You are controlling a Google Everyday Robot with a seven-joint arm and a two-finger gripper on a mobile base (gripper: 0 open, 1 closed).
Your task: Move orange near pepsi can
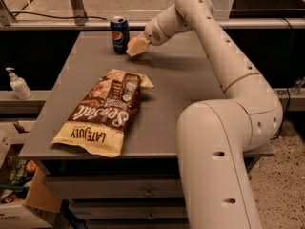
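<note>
Cardboard box [16,209], lower left, on the floor beside the table: open, holding mixed clutter, among it a small reddish round fruit [31,166].

Floor [286,175], lower right: pale, speckled.

Robot arm [224,142]: cream-white, thick-bodied, rising at the near right and bending away over the table toward its far end.

Table [181,80]: flat grey top, matte, with grey drawers [147,190] in the front below it.

Chip bag [102,111]: brown and yellow, lying flat on the near left part of the table top, its printed lettering upside down to the camera.

Pump bottle [18,84]: white, upright on a low grey ledge to the left of the table, well apart from everything on the top.

Gripper [136,47]: at the far end of the table, low over the surface, just right of the can. Its pale fingers are opening around the fruit.

Orange [130,41]: only a sliver of smooth, evenly orange skin shows at the upper left edge of the fingers. It sits between the parting fingers just beside the can; whether the two touch cannot be told.

Pepsi can [119,34]: dark blue, silver top, round red-white-blue logo facing the camera, upright near the far edge of the table.

Beyond the table: a grey rail [57,24] running across, a slanted metal post [76,1], a dark cable on a light floor.
</note>
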